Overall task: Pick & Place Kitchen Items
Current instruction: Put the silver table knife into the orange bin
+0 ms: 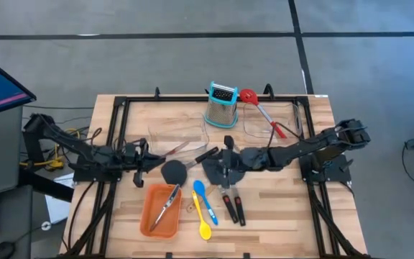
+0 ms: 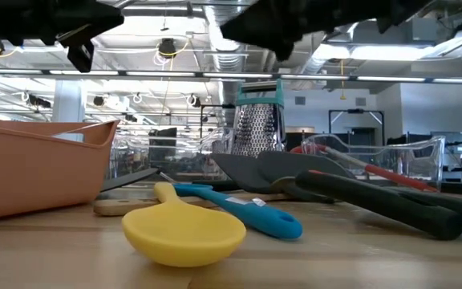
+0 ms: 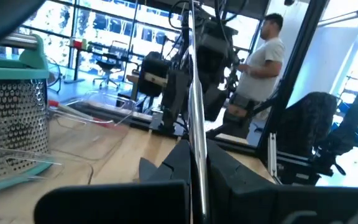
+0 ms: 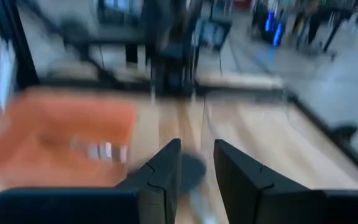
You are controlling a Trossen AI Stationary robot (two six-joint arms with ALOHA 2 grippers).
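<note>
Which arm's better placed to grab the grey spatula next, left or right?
Right, probably. The right gripper hangs directly over the grey spatula at table centre. The left gripper sits shut farther off, beside the orange tray.

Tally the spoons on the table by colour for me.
Red slotted spoon: 1
Blue spoon: 1
Yellow spoon: 1
Total: 3

Two matte-black jointed arms, each ending in blocky, angular dark fingers (image 4: 166, 171).
</note>
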